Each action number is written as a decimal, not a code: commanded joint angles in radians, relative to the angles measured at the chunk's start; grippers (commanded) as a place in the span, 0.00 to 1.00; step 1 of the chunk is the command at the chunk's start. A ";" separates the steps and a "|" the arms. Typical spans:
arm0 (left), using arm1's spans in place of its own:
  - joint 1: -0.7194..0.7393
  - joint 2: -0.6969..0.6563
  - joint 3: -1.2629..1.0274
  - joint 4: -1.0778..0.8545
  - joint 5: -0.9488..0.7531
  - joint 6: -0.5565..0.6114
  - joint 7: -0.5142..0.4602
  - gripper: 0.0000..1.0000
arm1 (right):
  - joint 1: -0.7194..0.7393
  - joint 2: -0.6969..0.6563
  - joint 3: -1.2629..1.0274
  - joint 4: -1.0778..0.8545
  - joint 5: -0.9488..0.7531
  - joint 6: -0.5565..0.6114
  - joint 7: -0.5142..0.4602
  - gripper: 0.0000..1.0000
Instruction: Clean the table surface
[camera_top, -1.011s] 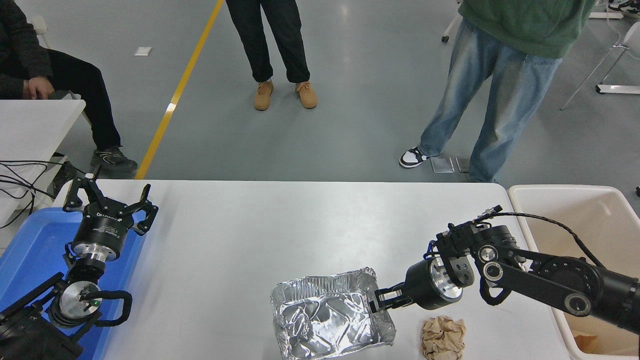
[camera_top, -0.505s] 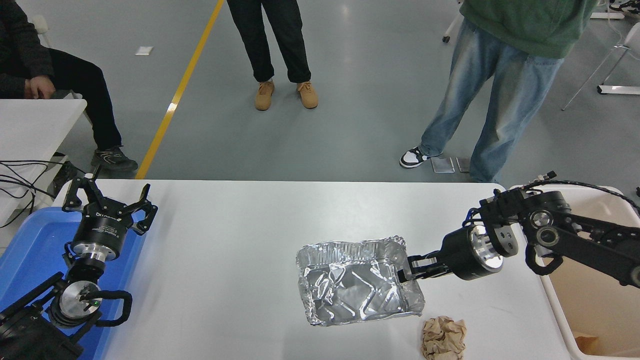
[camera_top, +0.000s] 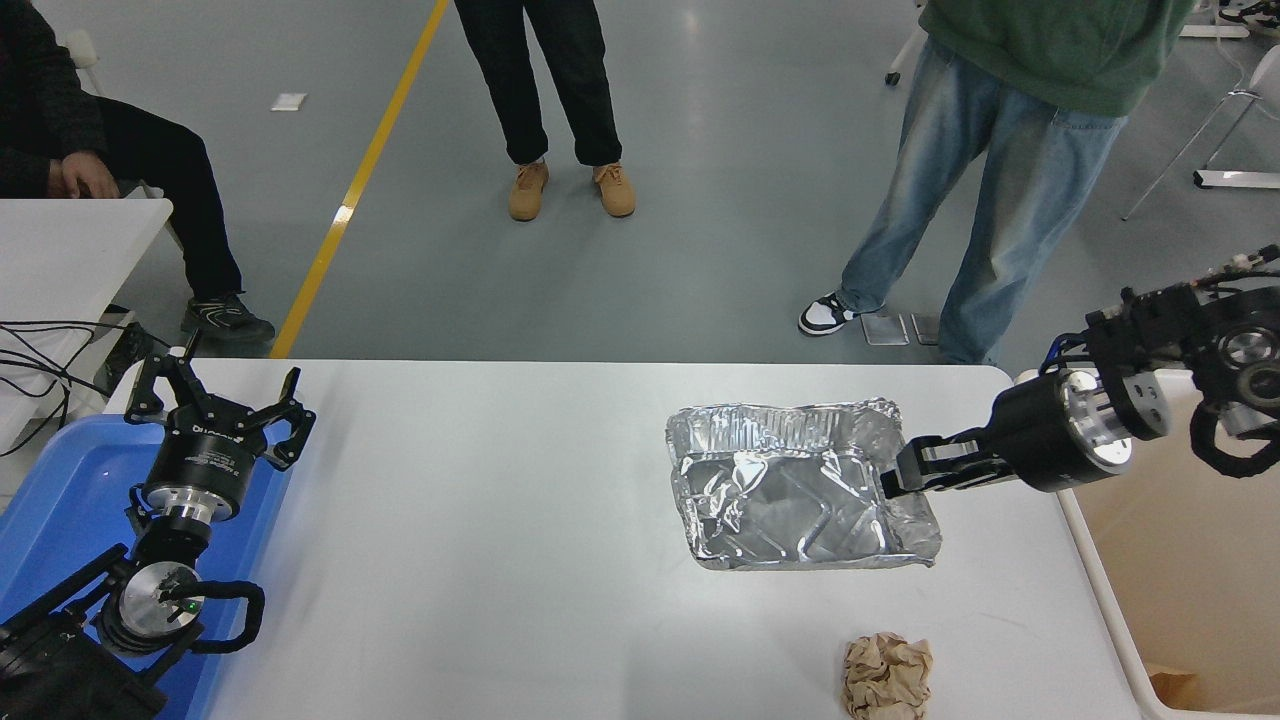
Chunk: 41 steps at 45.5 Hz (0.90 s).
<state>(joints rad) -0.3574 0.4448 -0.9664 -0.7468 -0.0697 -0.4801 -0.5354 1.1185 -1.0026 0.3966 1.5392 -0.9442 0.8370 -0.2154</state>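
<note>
The right pincer is clamped on the right rim of a crumpled foil tray at centre right of the frame, probably to carry it toward the cream bin at the right edge. The white tabletop fills the lower frame, a crumpled brown paper ball lying near its bottom edge. The left pincer, fingers spread and empty, sits parked over the blue tray at lower left.

Foil tray held above table surface, paper wad nearer cam.
</note>
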 joint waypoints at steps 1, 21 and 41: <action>0.000 0.000 0.000 0.000 -0.001 0.000 0.000 0.99 | 0.037 -0.143 0.085 -0.011 0.018 0.036 0.019 0.00; 0.000 0.000 0.000 0.000 0.001 0.000 0.000 0.99 | 0.035 -0.294 0.108 -0.169 0.019 0.036 0.087 0.00; 0.000 0.000 0.000 0.000 0.001 0.000 0.000 0.99 | -0.026 -0.294 0.062 -0.412 0.004 -0.013 0.090 0.00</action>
<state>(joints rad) -0.3574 0.4448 -0.9664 -0.7468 -0.0695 -0.4801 -0.5354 1.1247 -1.2975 0.4852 1.2524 -0.9345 0.8676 -0.1303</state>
